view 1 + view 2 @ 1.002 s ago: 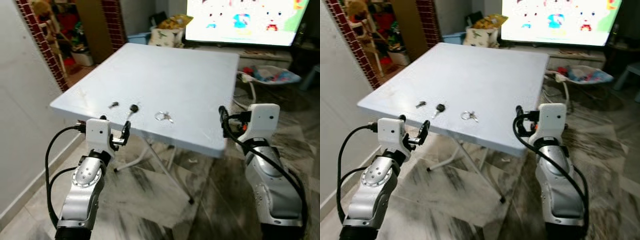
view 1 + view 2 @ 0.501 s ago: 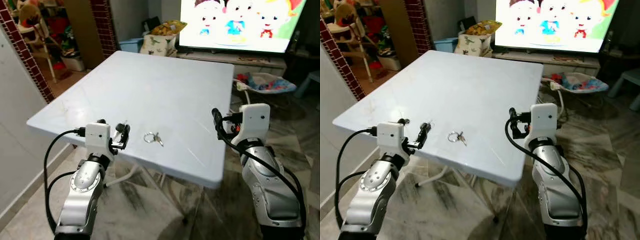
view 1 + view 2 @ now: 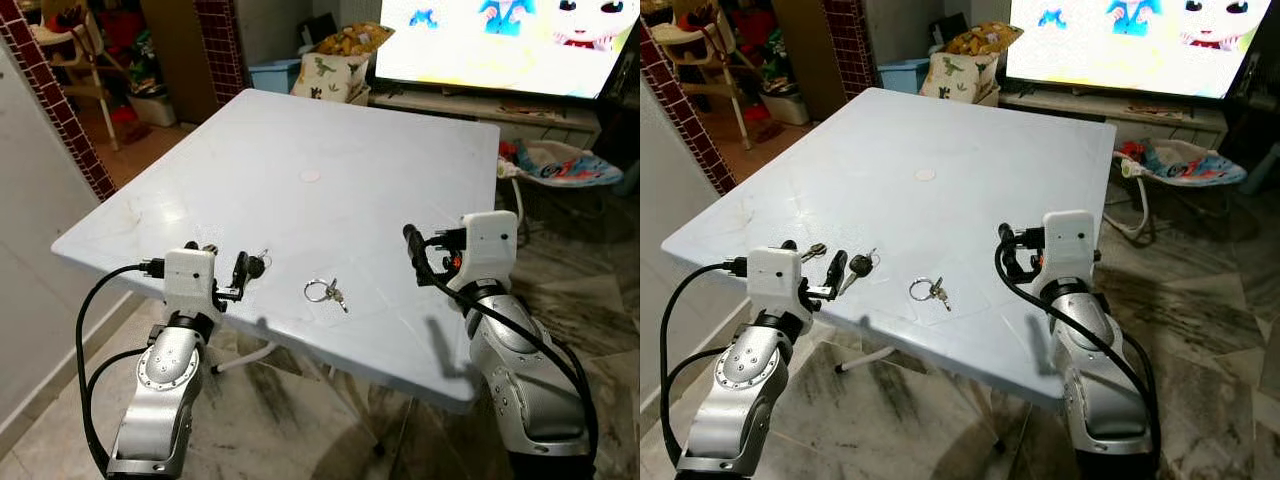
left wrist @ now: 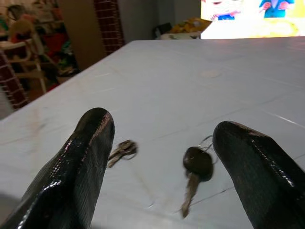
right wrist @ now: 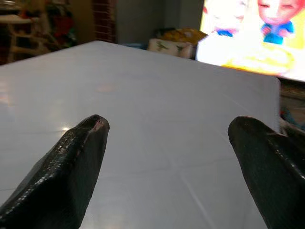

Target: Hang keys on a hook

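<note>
Left gripper (image 4: 157,157): spread wide at tabletop's (image 3: 330,150) near edge, facing black key (image 4: 196,167).
Right gripper (image 5: 167,162): wide too, holding nothing.
Key ring (image 3: 326,292): near edge, between them.

White square folding table (image 3: 330,150) across the middle, a faint round mark (image 3: 310,176) near its centre. Beyond the far edge, lit television screen (image 3: 500,45) with cartoon figures, on a low stand. Off the far left corner, pale blue bin (image 3: 272,75) and dinosaur-print bag (image 3: 332,75) with yellow contents. Off the far right corner, baby bouncer (image 3: 555,162) on marbled floor tiles (image 3: 300,420). Beyond the left edge, red brick pillar (image 3: 55,100), high chair (image 3: 75,45) behind.
</note>
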Available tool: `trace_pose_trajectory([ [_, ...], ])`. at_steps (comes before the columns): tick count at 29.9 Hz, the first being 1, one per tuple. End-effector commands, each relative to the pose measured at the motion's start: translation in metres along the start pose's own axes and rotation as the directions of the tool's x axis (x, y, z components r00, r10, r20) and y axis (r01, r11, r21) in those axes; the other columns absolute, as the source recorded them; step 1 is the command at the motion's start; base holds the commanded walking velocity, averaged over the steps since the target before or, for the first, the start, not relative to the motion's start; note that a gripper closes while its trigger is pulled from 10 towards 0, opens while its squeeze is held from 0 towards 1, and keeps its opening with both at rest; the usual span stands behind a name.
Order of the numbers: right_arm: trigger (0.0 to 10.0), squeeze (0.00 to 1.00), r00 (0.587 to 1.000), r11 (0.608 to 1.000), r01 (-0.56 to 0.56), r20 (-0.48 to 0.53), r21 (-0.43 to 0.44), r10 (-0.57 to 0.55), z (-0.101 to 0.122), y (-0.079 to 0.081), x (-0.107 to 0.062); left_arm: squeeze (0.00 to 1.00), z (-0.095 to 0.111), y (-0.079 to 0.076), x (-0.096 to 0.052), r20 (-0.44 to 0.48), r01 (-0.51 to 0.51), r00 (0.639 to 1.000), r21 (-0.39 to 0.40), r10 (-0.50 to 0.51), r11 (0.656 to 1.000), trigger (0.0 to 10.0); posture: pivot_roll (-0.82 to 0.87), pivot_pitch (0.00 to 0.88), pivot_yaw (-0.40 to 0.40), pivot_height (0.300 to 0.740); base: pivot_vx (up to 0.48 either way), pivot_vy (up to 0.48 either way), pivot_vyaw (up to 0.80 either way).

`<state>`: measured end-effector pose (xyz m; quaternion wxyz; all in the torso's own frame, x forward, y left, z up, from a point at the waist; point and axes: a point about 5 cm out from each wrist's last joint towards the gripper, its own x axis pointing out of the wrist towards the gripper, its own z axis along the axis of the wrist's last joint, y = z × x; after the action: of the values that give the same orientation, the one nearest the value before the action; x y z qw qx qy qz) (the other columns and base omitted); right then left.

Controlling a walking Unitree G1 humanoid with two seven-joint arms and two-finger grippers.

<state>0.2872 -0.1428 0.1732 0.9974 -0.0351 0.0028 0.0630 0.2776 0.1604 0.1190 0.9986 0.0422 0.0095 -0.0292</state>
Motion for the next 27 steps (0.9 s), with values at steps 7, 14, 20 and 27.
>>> trace_pose_trajectory([
  [7,10.0,0.00,0.999,1.000,0.029,-0.012,-0.004,-0.029,0.0026,-0.0022,-0.0024,0.00,0.0045,-0.0026,0.0014,-0.006,0.018,1.000,0.028,-0.018,0.999,10.0,-0.07,0.021,0.043,0.740,0.000,0.000,0.80],
  [14,10.0,0.00,0.999,0.999,0.040,-0.013,0.008,-0.040,0.0033,-0.0013,-0.0020,0.00,0.0047,-0.0036,-0.0001,-0.013,0.045,0.999,0.006,-0.045,0.999,10.0,-0.06,0.029,0.043,0.740,0.000,0.000,0.46],
  [20,10.0,0.00,0.999,0.999,0.040,-0.019,0.024,-0.040,0.0025,-0.0007,-0.0005,0.00,0.0047,-0.0064,-0.0028,-0.022,0.075,0.997,-0.012,-0.076,0.997,10.0,-0.06,0.038,0.047,0.740,0.000,-0.095,0.00],
  [27,10.0,0.00,0.999,0.999,0.040,-0.026,0.020,-0.040,0.0010,0.0005,-0.0002,0.00,0.0044,-0.0074,-0.0029,-0.028,0.088,0.996,-0.013,-0.089,0.996,10.0,-0.06,0.041,0.054,0.740,0.000,-0.314,0.00],
])
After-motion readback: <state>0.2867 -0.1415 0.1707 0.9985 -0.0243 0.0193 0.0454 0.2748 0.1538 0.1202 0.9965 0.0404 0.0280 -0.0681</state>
